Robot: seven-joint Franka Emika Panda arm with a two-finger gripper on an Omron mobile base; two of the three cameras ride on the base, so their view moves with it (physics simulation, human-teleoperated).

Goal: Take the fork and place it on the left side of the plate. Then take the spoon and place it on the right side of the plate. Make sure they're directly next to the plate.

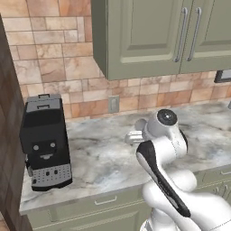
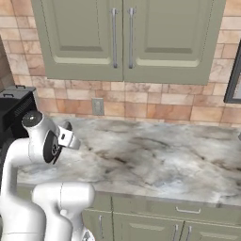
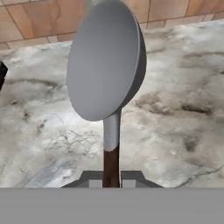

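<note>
The spoon (image 3: 105,61) stands up in front of the hand camera, its round silver bowl large in the hand view and its dark reddish-brown handle running down between the finger tips. My gripper (image 3: 111,178) is shut on that handle. From the base cameras, the gripper (image 1: 131,136) (image 2: 70,137) hovers above the marble counter (image 1: 103,158), close to the arm's elbow. The fork and the plate are out of view.
A black coffee machine (image 1: 45,142) (image 2: 16,108) stands at the counter's left end beside a dark wall panel. Green wall cabinets (image 2: 127,37) hang over the tiled backsplash, which has an outlet (image 2: 98,106). A dark-framed object (image 2: 234,80) sits at the far right.
</note>
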